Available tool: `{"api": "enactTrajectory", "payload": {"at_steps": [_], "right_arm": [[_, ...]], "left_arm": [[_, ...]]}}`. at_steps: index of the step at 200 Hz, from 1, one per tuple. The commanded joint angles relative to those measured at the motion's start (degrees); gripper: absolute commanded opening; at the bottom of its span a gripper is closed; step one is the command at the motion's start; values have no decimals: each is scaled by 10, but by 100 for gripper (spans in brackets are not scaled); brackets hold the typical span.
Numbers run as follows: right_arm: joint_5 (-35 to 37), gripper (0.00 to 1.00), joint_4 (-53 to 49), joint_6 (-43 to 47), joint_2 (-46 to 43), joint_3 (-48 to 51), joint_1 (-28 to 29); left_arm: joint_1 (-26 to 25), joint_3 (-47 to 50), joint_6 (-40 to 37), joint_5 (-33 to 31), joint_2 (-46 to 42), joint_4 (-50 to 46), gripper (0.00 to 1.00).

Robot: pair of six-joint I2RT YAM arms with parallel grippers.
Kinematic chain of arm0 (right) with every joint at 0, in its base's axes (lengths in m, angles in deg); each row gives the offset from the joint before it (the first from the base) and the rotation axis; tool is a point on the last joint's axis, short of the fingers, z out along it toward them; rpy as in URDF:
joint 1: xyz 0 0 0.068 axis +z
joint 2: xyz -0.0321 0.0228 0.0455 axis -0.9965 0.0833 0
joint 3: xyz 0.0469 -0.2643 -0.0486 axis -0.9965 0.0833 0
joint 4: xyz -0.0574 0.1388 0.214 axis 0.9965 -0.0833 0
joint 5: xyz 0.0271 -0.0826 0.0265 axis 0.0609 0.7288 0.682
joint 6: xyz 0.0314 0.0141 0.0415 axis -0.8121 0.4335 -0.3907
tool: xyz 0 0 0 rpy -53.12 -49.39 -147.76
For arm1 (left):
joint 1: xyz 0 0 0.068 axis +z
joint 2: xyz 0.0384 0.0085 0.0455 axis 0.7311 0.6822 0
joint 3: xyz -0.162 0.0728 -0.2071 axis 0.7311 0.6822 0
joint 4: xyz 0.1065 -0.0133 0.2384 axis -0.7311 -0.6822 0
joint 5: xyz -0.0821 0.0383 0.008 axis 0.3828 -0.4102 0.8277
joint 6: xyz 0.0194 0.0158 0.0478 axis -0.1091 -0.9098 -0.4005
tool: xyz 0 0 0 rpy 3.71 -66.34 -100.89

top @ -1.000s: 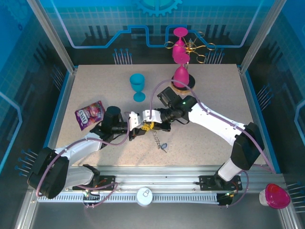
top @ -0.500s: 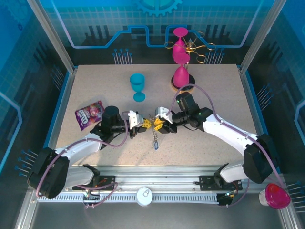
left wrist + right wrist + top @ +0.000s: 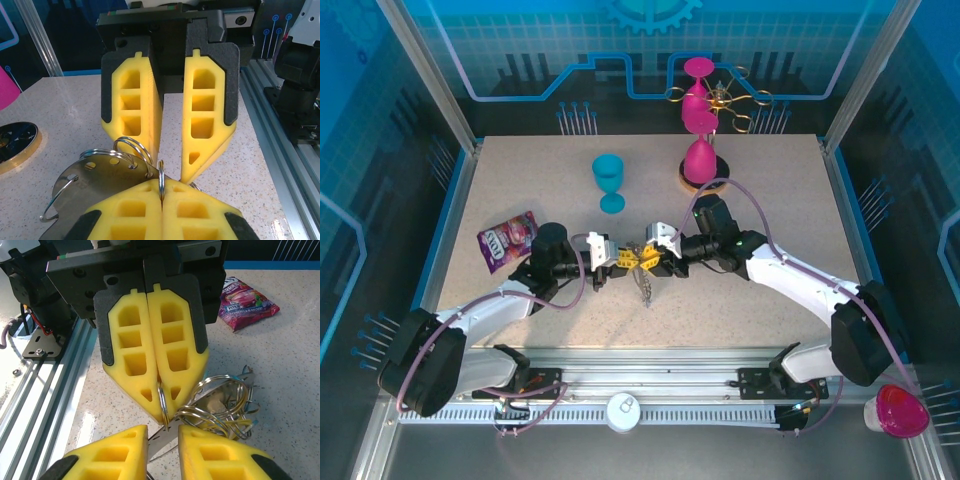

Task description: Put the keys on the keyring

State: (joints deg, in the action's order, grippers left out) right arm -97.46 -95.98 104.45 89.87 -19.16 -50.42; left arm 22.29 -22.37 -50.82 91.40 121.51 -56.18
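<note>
One thin, shiny silver keyring (image 3: 161, 176) stands edge-on.

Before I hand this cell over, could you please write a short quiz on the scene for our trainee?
1. True or false: the left hand is shut on a thin metal ring.
2. What colour is the goblet? A blue, B red, C green.
3. Fill in: the jaws of the right hand stand ____.
Key: 1 true; 2 A; 3 open.
</note>
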Motion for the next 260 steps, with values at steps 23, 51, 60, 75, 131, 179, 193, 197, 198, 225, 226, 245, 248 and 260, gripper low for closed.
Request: {"api": "enactTrajectory", "payload": {"at_steps": [23,51,60,75,131,179,193,197,198,225,226,245,248,260], "right_arm": [[-38,23,31,-9,-14,6,-6],[-32,23,44,-13,-21,15,-10],[-33,23,48,-14,-23,17,-11],[-36,20,51,-14,-22,18,-11],[-54,3,58,-22,-9,12,-9],[1,0,-45,34,2,-31,8],[30,0,-91,58,8,-52,17],[38,0,-105,66,11,-58,19],[40,0,-109,67,12,-60,20],[92,0,-192,109,37,-105,41],[94,0,-195,110,38,-106,42],[116,0,-226,125,51,-127,52],[117,0,-228,126,52,-129,53],[125,0,-234,130,54,-135,58]], "left_arm": [[-1,7,7,44,-4,31,0],[-1,6,3,42,-4,27,0],[-1,5,3,43,-5,26,0],[-1,5,2,43,-3,24,0],[-1,2,5,43,-2,23,0],[-1,-21,-5,9,-3,-40,12],[-1,-28,-15,1,-5,-66,13],[-2,-29,-18,0,-5,-72,14],[-1,-29,-19,0,-5,-73,14],[-2,-42,-34,-2,-3,-110,17],[-2,-42,-34,-2,-3,-111,17],[-2,-48,-41,-7,-1,-129,17],[-2,-49,-43,-7,-1,-132,17],[-2,-54,-48,-9,1,-148,17]]}}
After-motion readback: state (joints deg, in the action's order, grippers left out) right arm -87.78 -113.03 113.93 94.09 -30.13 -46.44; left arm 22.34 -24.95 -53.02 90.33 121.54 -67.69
